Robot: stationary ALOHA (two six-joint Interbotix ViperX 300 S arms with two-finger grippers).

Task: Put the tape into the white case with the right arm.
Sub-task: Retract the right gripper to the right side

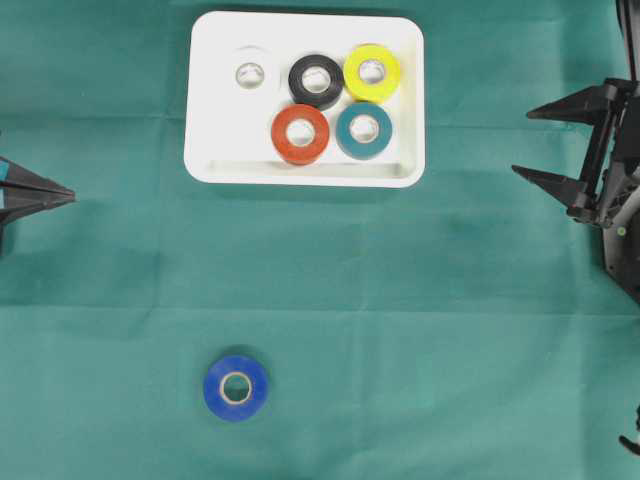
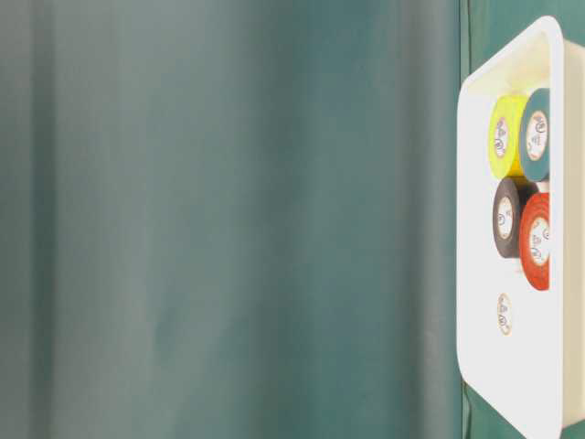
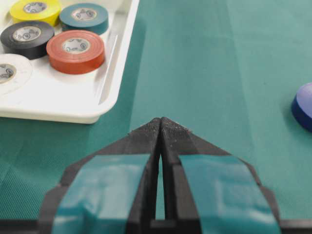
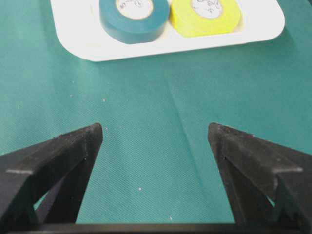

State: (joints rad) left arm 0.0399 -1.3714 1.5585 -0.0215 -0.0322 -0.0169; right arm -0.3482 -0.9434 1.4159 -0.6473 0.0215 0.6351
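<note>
1. At the right edge of the overhead view: right gripper [image 1: 535, 143], all black, two pointed fingers [image 1: 560, 108] spread wide, nothing between them, tips aimed left toward the white case [image 1: 205, 165].
2. From the right wrist view: same gripper [image 4: 155, 132] over bare green cloth [image 4: 156, 112], wide gap between the two tips, holding nothing; teal roll [image 4: 133, 18] and yellow roll [image 4: 204, 15] lying in the near part of the case just beyond.
3. At the left edge of the overhead view: left gripper [image 1: 68, 195], black with light-blue marks, fingers pressed together to one point, gripping nothing, tip aimed right.
4. From the left wrist view: left gripper [image 3: 160, 122] closed tip to tip, well above the cloth, white case to its far left, edge of the blue tape [image 3: 304, 106] at the right.
5. Far centre of the table: white case lying flat, five rolls inside, all flat on their sides: white roll [image 1: 250, 72] at far left, black roll [image 1: 316, 81] in the middle, yellow roll at far right, red roll [image 1: 300, 134] and teal roll along the near side, the black roll touching the red and yellow ones.
6. Near left of the table: blue tape [image 1: 236, 387], flat on the cloth, outside the case and well apart from it and from both grippers.
</note>
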